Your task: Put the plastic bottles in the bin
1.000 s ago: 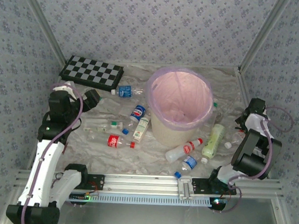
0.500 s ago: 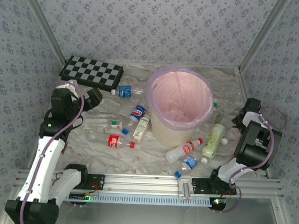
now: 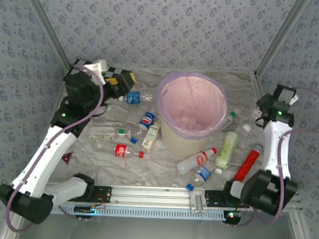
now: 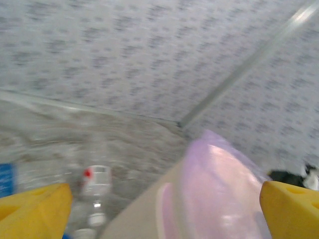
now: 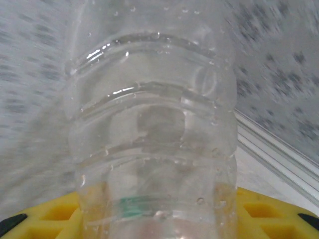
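Observation:
The bin [image 3: 175, 142], a cream bucket lined with a pink-purple bag, stands mid-table and looms blurred in the left wrist view [image 4: 219, 199]. Several plastic bottles lie around it: a blue-labelled one [image 3: 133, 97], a Pepsi one [image 3: 147, 120], a red-labelled one [image 3: 127, 151], a clear one [image 3: 196, 159], a pale green one [image 3: 228, 149] and a red one [image 3: 247, 163]. My left gripper [image 3: 120, 81] hangs open above the chequered board's right end, its yellow fingers [image 4: 35, 209] wide apart and holding nothing. My right gripper [image 3: 261, 108] is raised right of the bin, shut on a clear ribbed bottle [image 5: 149, 124].
The black-and-white chequered board [image 3: 84, 79] lies at the back left under my left arm. Patterned walls and metal corner posts close in the crumpled white table cover [image 3: 162, 175]. A small blue-labelled bottle [image 3: 201, 174] with a blue cap lies near the front rail.
My left arm rose and swung back over the chequered board towards the bin. My right arm lifted up and outward with the clear bottle, uncovering the red bottle beside its base.

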Available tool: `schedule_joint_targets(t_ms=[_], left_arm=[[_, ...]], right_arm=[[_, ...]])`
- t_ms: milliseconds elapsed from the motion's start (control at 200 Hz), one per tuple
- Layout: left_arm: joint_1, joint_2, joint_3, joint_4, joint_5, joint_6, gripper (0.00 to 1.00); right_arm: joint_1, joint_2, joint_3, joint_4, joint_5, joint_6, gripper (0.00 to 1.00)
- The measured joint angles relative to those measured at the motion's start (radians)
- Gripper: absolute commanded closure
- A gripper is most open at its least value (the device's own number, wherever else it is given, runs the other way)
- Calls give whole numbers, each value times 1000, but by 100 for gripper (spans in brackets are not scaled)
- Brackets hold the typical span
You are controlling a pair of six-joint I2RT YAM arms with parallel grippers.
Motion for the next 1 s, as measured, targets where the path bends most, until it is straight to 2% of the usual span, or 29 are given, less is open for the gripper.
schedule_joint_targets(t_ms=[120,280,460,600,765,855,1004], left_arm=[[-97,80,53,35,1,2,7],[-172,170,66,47,-11,3,15],[-203,179,19,50,-45,-4,24],[-203,157,-57,55,-69,-20,31],[-203,153,-119,58,-79,-41,40],[-203,153,-133,60,-79,-50,41],[-203,153,-138,74,-79,-60,41]], right_arm=[[69,-82,101,-3,-79,1,59],[183,-119,277,1,-180,5,60],[444,-79,429,3,-249,-8,62],[650,-5,491,-40,-246,-61,62],[865,109,542,-183,-172,-178,62],[929,151,540,-271,-135,-222,62],[951,177,518,-381,-74,-251,62]])
